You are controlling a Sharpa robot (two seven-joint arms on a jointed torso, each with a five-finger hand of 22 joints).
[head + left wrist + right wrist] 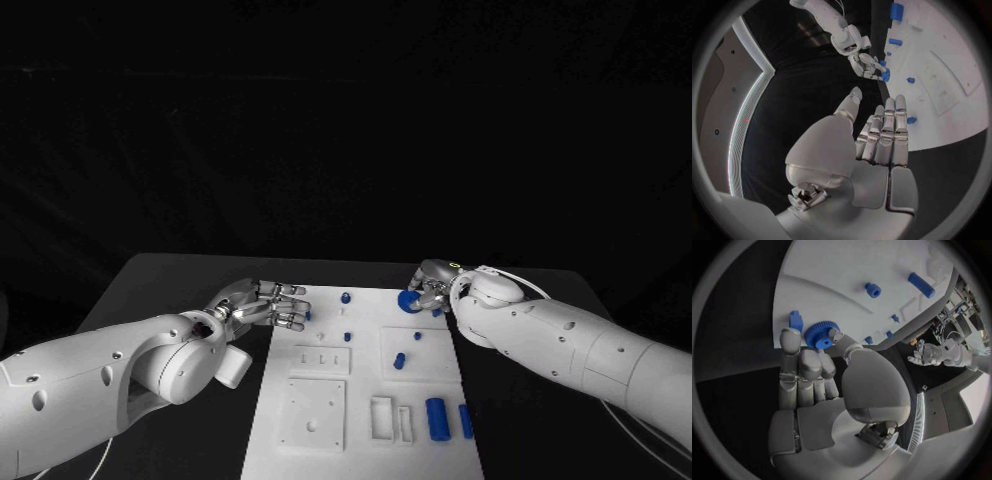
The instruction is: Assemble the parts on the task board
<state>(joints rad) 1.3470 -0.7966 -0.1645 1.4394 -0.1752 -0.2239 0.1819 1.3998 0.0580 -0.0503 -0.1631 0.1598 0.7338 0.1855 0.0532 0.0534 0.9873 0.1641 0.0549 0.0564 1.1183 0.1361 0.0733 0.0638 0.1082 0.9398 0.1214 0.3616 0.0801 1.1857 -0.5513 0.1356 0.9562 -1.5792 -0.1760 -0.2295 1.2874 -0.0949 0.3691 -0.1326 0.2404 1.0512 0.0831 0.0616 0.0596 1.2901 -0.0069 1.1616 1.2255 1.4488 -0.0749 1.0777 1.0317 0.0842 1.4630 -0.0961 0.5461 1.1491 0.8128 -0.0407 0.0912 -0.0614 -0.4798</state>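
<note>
Blue gear pinched in the right hand over the task board's far right corner; keep it level, lower squarely. Left hand holds nothing, fingers loosely extended at the board's far left edge, above a small blue peg.

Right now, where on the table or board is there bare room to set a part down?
Bare black table lies behind and left of the left hand. The task board is bare along its near edge. Crowded: its far end, where the right hand grips the blue gear among small blue pieces.
</note>
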